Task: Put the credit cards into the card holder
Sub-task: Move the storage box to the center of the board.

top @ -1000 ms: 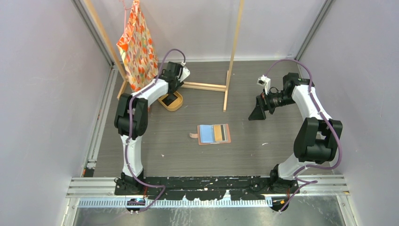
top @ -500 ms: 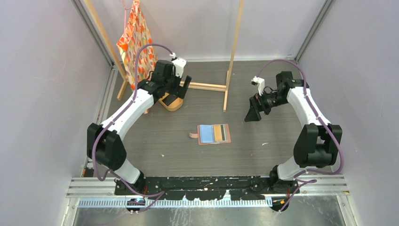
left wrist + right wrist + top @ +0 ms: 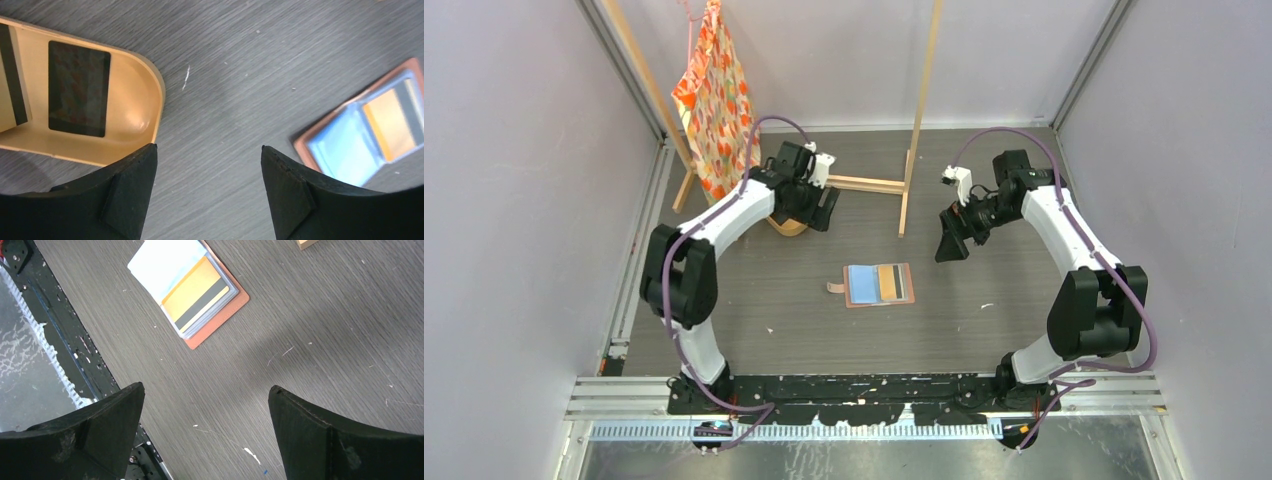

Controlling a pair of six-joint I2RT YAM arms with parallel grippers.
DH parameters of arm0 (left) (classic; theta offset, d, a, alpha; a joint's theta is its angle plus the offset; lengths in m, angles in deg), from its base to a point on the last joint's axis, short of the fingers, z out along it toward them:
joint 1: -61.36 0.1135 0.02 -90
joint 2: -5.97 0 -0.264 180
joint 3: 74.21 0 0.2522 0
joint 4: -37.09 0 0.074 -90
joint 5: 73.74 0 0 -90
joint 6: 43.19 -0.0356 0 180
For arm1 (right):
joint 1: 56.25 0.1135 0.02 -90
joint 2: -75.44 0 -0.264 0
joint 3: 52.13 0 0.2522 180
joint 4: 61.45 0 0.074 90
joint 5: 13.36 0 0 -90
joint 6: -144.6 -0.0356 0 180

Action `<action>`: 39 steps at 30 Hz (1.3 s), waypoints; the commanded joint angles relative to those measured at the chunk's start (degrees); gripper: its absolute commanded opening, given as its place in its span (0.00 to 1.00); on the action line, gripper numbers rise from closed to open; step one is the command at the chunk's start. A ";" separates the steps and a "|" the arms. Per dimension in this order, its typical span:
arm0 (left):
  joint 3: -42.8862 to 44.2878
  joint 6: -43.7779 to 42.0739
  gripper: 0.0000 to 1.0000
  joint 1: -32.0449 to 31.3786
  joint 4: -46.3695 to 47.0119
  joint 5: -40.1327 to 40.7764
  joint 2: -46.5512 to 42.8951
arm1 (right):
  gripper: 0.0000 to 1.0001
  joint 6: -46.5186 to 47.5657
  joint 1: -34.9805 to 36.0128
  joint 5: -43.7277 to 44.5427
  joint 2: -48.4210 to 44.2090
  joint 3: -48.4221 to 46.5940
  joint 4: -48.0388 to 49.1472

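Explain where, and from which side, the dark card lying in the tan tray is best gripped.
Probably its two long edges, coming down from above: the dark card lies flat in the tan tray, whose raised rim blocks a sideways approach. Bare floor toward the rounded end leaves room for one finger.

**A grey booth around my table**

I work on a dark grey, wood-grained table [image 3: 754, 300] marked with small pale flecks. Pale lilac walls [image 3: 514, 220] close it in on three sides, edged by aluminium rails [image 3: 632, 265]. At the far side stands a light wooden frame [image 3: 921, 110]. An orange patterned cloth [image 3: 714, 95] hangs at its left pole. The light is soft and even.
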 commanded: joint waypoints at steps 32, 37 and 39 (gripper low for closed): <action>9.09 -7.90 0.51 0.06 -8.56 0.79 11.74 | 0.98 -0.22 0.43 0.68 -0.08 -0.02 0.55; 8.65 -7.47 0.51 -0.63 -9.47 -2.67 10.30 | 0.98 -0.18 0.47 0.66 -0.32 -0.13 0.46; 8.67 -7.37 0.50 -1.11 -10.11 -3.93 10.06 | 0.98 -0.18 0.46 0.70 -0.46 -0.09 0.42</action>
